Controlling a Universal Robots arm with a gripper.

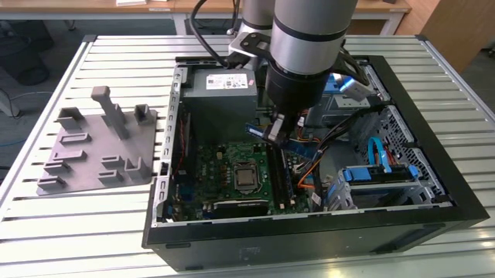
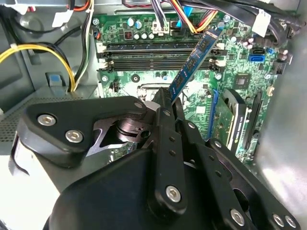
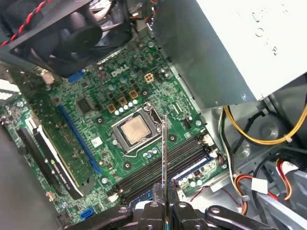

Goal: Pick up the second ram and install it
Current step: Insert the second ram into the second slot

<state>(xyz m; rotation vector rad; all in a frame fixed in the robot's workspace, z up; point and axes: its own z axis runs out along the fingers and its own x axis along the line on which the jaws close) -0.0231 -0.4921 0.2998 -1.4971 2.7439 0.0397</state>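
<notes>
Blue-green second ram (image 2: 194,62): one stick, and it's up in the air, tilted over the motherboard (image 2: 139,76). Its far end hangs above the slot rails (image 2: 158,48), and it isn't seated in any of them.
Gripper (image 2: 165,102): one, black, with two fingers pinched tight on the stick.
Edge-on look: in the first wrist view the stick (image 3: 164,158) is one thin line running out from the gripper (image 3: 164,211) across the rails.
Exterior view: the gripper (image 1: 275,138) sits mid-frame inside the open case (image 1: 309,231), with the blue stick (image 1: 254,128) crosswise in its fingers.
Arm (image 1: 309,46): one, silver and black, entering at the top centre of the frame.
Slot rails: long, black, lying side by side. I can't call the exact count.
Processor socket (image 3: 134,130): one, square and metal-capped, just beside the rails.
Power supply (image 1: 220,87): one grey box in the upper part of the case.
Tray (image 1: 89,156): one, grey, on the exterior view's left, apart from the case, with several upright blocks on it.
Table (image 1: 69,237): one, with white slats.
</notes>
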